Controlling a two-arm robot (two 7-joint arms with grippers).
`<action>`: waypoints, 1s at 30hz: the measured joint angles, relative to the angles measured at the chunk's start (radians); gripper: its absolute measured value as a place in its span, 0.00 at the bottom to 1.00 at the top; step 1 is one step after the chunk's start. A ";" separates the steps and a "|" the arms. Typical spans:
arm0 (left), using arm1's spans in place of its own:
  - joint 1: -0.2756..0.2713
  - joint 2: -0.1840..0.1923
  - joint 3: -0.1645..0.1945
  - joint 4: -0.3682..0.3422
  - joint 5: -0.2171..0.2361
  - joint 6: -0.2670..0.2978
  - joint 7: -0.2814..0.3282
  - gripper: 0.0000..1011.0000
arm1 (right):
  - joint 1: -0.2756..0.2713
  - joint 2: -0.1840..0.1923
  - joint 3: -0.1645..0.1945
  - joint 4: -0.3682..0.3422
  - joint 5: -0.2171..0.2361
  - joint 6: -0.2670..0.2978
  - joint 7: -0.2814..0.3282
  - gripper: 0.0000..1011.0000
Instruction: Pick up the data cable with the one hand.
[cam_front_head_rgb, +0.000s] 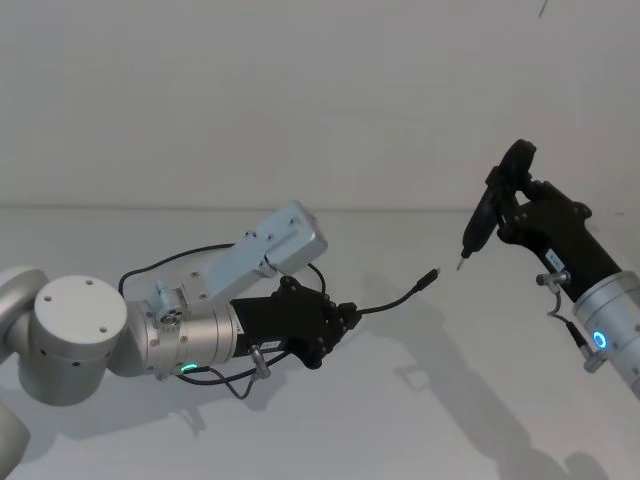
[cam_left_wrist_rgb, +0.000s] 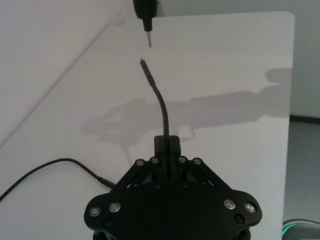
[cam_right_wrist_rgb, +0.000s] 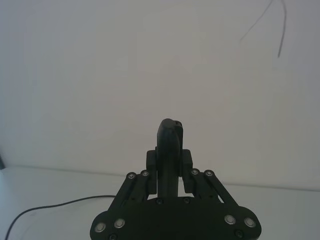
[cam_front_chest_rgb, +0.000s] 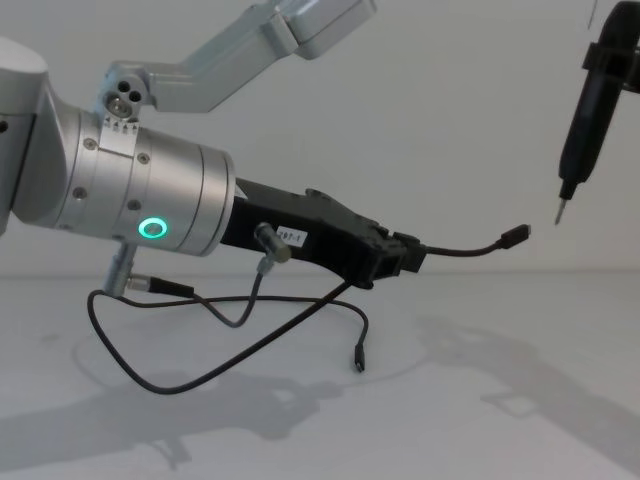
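Note:
My left gripper (cam_front_head_rgb: 350, 315) is held above the white table (cam_front_head_rgb: 420, 410), shut on the data cable (cam_front_head_rgb: 395, 297), a thin black cord. In the left wrist view the cable (cam_left_wrist_rgb: 161, 102) rises out of the shut fingertips of the left gripper (cam_left_wrist_rgb: 166, 145). Its small plug (cam_front_chest_rgb: 515, 235) points at the metal tip of a black pen-like tool (cam_front_chest_rgb: 585, 100). The rest of the cable (cam_front_chest_rgb: 230, 365) hangs in a loop under the left arm, with its other plug (cam_front_chest_rgb: 358, 360) dangling just above the table. My right gripper (cam_front_head_rgb: 510, 215) is raised at the right, shut on that tool (cam_right_wrist_rgb: 170, 145).
A short grey wire with a silver plug (cam_front_chest_rgb: 140, 283) runs along the left wrist. The table's rounded far corner and edge (cam_left_wrist_rgb: 291, 60) lie beyond the cable tip, and a pale wall (cam_front_head_rgb: 300, 100) stands behind the table.

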 joint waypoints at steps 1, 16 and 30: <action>0.000 0.000 0.000 0.000 0.000 0.000 0.000 0.04 | 0.004 0.000 -0.001 0.005 0.007 0.005 0.007 0.28; -0.001 0.001 0.000 -0.001 0.000 -0.002 -0.002 0.04 | 0.027 0.014 -0.022 0.040 0.031 -0.012 0.052 0.28; 0.000 0.001 0.000 -0.002 0.000 -0.002 -0.002 0.04 | 0.035 0.029 -0.037 0.053 0.032 -0.049 0.072 0.28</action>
